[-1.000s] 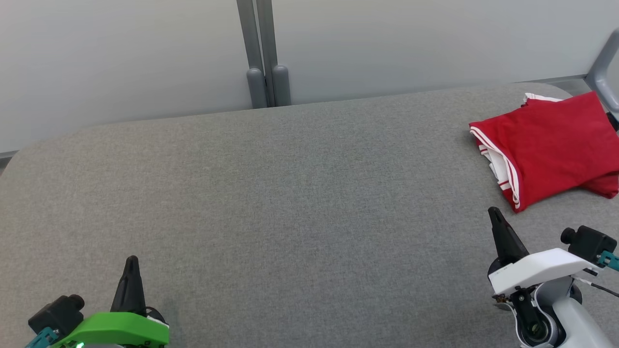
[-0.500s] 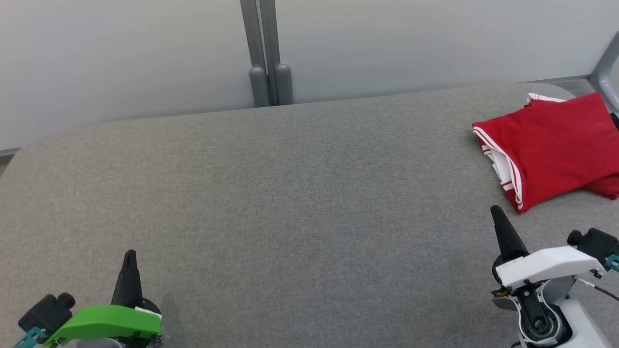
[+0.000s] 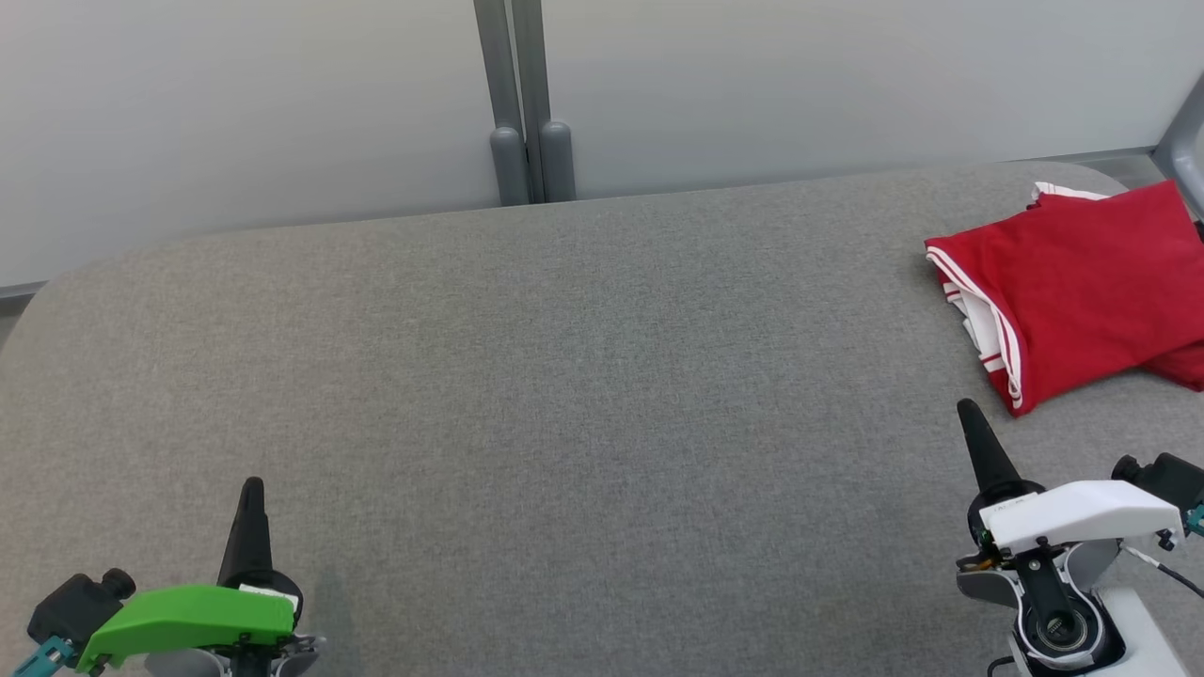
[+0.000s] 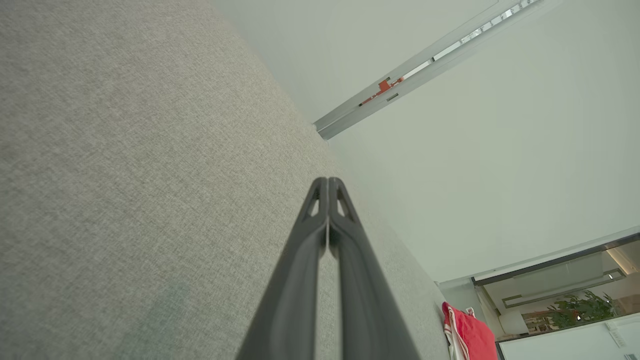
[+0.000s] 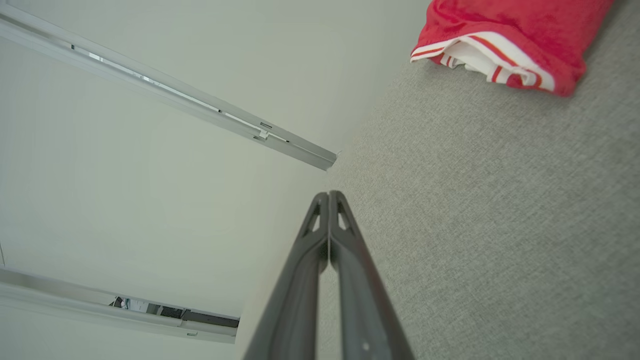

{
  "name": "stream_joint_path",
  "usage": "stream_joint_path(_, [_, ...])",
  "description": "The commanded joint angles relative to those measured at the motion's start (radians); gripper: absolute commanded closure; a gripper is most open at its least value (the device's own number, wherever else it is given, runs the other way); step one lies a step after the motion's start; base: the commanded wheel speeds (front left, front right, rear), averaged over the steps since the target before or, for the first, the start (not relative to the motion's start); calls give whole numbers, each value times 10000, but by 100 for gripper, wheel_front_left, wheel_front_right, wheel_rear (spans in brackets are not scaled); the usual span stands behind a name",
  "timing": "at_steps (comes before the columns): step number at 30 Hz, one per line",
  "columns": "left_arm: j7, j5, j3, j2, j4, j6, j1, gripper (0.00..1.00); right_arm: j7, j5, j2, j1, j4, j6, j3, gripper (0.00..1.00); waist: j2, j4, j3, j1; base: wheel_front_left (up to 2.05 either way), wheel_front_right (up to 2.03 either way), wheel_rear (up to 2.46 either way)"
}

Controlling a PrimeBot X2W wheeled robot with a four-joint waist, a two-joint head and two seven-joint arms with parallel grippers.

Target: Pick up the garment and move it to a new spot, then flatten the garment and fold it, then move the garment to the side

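At upper right, we are judging the folded garment [image 3: 1082,282] already set aside; our left gripper [image 3: 252,485] and right gripper [image 3: 965,407] are hovering pressed together, likely needing nothing more.

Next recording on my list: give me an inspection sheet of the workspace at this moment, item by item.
Surface: grey fabric-covered table, rounded corners, smooth and flat.
Job's things: red garment with white striped trim, folded into a compact bundle at the table's far right, partly cut off by the head view's edge.
Clutter: nothing seen.
Grippers: left pincer shut, holding nothing, over the near left of the table; right pincer shut, holding nothing, short of the garment and not touching it.
Cables: thin black cable at the right wrist, away from the garment.
Surroundings: pale wall panels with a grey vertical post behind the table; green plant behind glass.
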Motion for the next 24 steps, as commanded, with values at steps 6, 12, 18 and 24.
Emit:
stream_joint_path(6, [203,-772,88,25,-192,-60,-318,100,214,611,93,41,-215,3,-264,100,0,31,12,0,0,0,0])
stream_joint_path(12, [356,-1358,121,13,-223,-66,-343,100,370,1032,210,84,-261,3,-426,100,0,61,23,0,0,0,0])
stream_joint_path(18, [501,-1914,153,0,-254,-71,-385,100,528,1438,305,125,-312,2,-570,100,0,90,35,0,0,0,0])
stream_joint_path(24, [645,-2448,188,-13,-281,-77,-428,100,669,1833,404,162,-361,2,-718,100,0,119,46,0,0,0,0])
